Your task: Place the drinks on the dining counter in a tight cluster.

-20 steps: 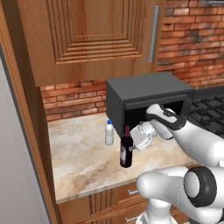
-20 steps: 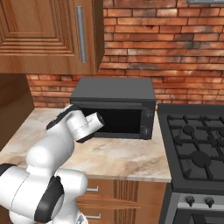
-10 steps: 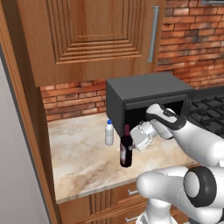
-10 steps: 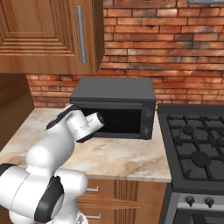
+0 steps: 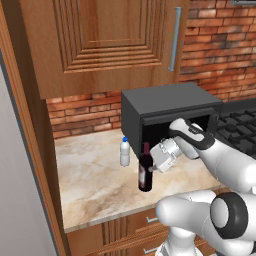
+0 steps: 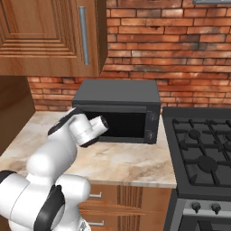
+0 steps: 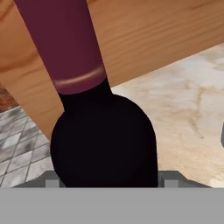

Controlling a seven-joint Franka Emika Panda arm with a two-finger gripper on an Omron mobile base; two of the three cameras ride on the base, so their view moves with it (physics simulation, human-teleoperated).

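A tall dark wine bottle [image 5: 145, 174] with a red neck stands upright on the short marble counter [image 5: 90, 185], just in front of the microwave's left corner. My gripper [image 5: 149, 168] reaches it from the right, and its jaws are shut on the body. In the hand view the wine bottle [image 7: 103, 140] fills the gap between my fingertips [image 7: 51, 180], and my gripper [image 7: 109, 181] holds it low on the shoulder. A small white bottle [image 5: 125, 152] with a blue cap stands just behind and left of it. The dining counter is out of view.
A dark microwave [image 5: 165, 107] sits at the back right of the counter, close behind my hand. Wooden wall cabinets [image 5: 110, 40] hang overhead. A black gas stove [image 6: 203, 149] adjoins the counter on the right. A tall wood panel [image 5: 30, 150] bounds the left side.
The jaws have come in against the wine bottle. Arm and bottle have shifted slightly to the right.
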